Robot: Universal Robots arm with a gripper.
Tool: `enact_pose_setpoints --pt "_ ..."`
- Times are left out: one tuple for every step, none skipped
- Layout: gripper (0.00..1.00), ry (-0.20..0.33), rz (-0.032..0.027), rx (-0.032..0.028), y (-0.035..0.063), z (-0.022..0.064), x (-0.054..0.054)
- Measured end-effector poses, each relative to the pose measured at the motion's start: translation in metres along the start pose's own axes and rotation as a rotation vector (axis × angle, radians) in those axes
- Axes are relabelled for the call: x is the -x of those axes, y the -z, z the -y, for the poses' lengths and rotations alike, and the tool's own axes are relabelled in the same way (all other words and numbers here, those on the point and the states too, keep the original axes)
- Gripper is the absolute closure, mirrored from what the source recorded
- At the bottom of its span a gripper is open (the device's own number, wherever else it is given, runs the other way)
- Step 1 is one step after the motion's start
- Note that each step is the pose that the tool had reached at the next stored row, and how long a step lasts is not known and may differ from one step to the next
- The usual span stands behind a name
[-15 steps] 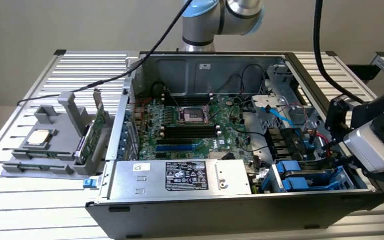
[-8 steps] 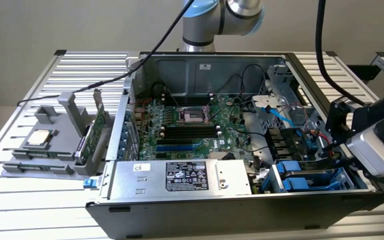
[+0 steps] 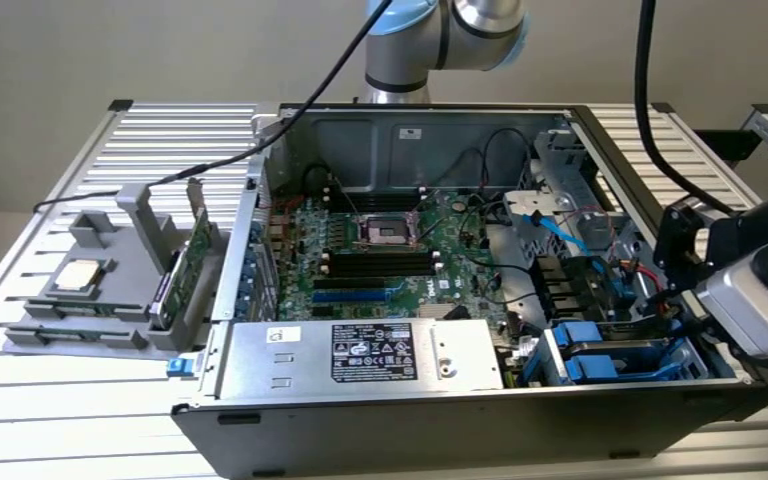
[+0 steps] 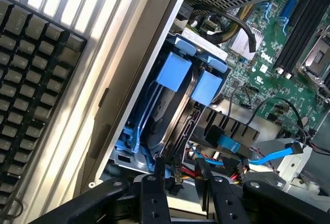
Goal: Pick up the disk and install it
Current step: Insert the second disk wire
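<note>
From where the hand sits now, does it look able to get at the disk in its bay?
Probably yes. The hand sits right at the edge of the disk in its blue carrier inside the computer case, fingers either side of the edge. Red and blue cables crowd alongside, but nothing stands between.

Exterior view: even, soft overhead light, fairly bright. Slatted worktop is close to blown out at the near left, slats washing into white. Inside of the computer case is darker, and the motherboard sits in shade from the case walls. Mild sheen on the power supply cover. Camera housing at near right is soft, out of focus.

Wrist view: strong contrast. Bright stripes of glare on the worktop slats, with the case wall in shadow. Fingers are near-black, little detail. Blue carrier tabs are slightly soft; the frame is tilted.
</note>
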State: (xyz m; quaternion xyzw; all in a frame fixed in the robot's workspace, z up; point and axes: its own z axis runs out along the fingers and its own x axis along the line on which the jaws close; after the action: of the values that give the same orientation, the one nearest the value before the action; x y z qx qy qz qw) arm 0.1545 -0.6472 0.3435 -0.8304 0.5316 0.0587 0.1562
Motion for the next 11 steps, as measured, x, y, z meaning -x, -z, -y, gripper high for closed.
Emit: enact_pose_setpoints --pt "0.63 0.000 0.0002 -0.0010 -0.0002 0.0001 -0.0002" --pt "0.63 0.001 0.0003 -0.0019 -0.0005 0.0001 -0.0003" --pt "0.63 0.001 0.0001 -0.0028 -0.0012 0.0001 -0.0005" --pt "0.63 0.001 -0.0001 -0.0037 -0.0022 -0.0001 -0.0008" --pt "0.63 0.001 -0.0002 -0.0039 -0.0032 -0.0003 -0.0011" --pt "0.63 0.000 -0.0005 -0.0042 -0.0041 -0.0005 -0.0013" --pt "0.63 -0.002 -0.0008 -0.0046 -0.0049 -0.0008 -0.0015" --pt "0.63 -0.003 -0.0011 -0.0050 -0.0058 -0.0009 -0.0018" --pt "0.63 -0.004 -0.0012 -0.0055 -0.0066 -0.0011 -0.0020" --pt "0.63 -0.006 -0.0016 -0.0058 -0.0069 -0.0012 -0.0021" --pt "0.63 -0.008 -0.0021 -0.0063 -0.0070 -0.0012 -0.0021"
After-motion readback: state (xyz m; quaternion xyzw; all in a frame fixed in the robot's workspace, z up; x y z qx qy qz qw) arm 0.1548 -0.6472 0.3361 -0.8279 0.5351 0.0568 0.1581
